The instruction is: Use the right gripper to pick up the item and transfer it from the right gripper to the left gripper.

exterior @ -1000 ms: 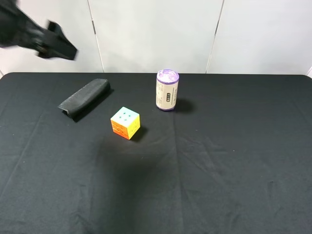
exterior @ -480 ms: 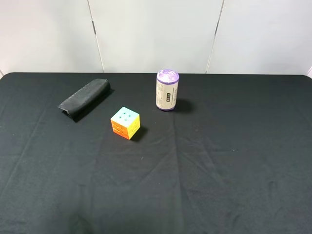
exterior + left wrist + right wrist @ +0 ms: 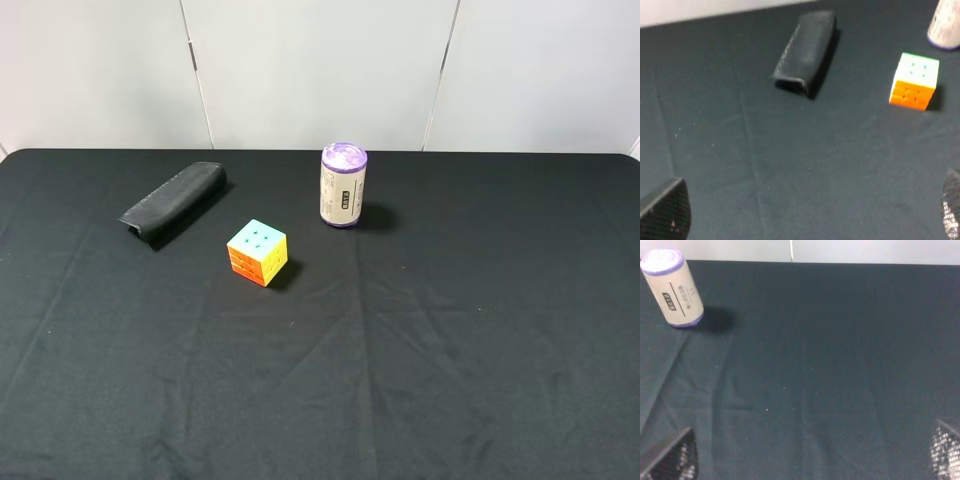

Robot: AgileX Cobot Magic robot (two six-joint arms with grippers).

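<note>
The item, a long slim black pouch [image 3: 174, 201], lies flat on the black cloth at the back left, and it also shows in the left wrist view [image 3: 807, 51]. Neither arm shows in the exterior high view. In the left wrist view the left gripper [image 3: 807, 212] is open and empty, well short of the pouch, with only its fingertips [image 3: 666, 210] showing. In the right wrist view the right gripper [image 3: 807, 452] is open and empty over bare cloth, with its fingertips [image 3: 671, 456] at the frame's corners. The pouch is out of the right wrist view.
A multicoloured puzzle cube [image 3: 257, 251] sits right of the pouch's near end, also in the left wrist view [image 3: 915, 80]. A cream cylinder with a purple lid [image 3: 343, 184] stands behind it, also in the right wrist view [image 3: 674, 288]. A white wall [image 3: 320, 70] backs the table.
One second ago a black arm hung at the upper left of the exterior high view. It has left that view. The pouch, cube and cylinder have not moved.
</note>
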